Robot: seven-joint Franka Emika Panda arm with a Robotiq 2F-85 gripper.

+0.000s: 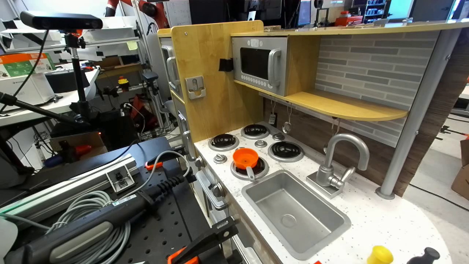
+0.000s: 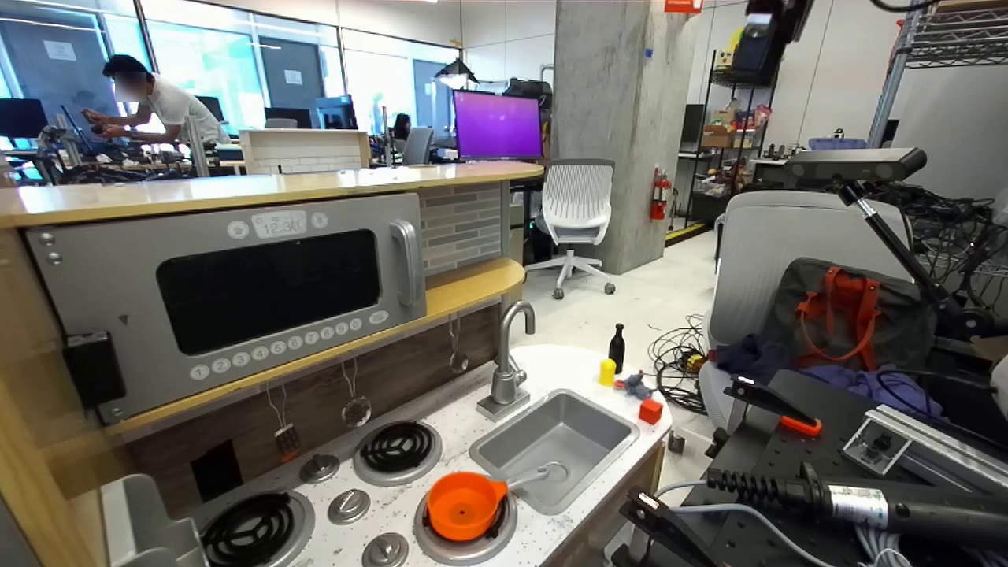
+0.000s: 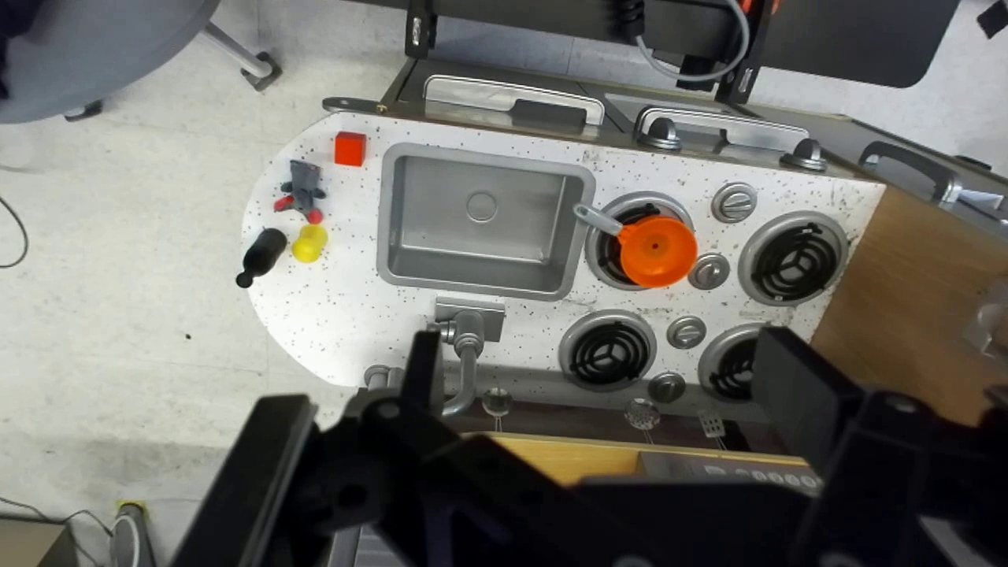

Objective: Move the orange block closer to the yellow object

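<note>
The orange block (image 3: pixel 350 148), a small orange-red cube, lies on the rounded end of the white counter beside the sink in the wrist view. It also shows in an exterior view (image 2: pixel 650 411); in an exterior view only its tip (image 1: pixel 317 262) shows at the bottom edge. The yellow object (image 3: pixel 309 242) stands apart from it on the same counter end, and shows in both exterior views (image 1: pixel 380 255) (image 2: pixel 607 372). My gripper (image 3: pixel 602 339) is open and empty, high above the toy kitchen, its fingers wide apart. It is out of view in one exterior view and shows at the top edge of the other.
A grey toy (image 3: pixel 302 189) with red parts lies between block and yellow object. A black bottle (image 3: pixel 264 253) is beside the yellow object. The sink (image 3: pixel 390 213), faucet (image 3: pixel 468 335) and an orange pan (image 3: pixel 657 252) on a burner are nearby. A shelf with a microwave (image 1: pixel 258 62) overhangs the counter.
</note>
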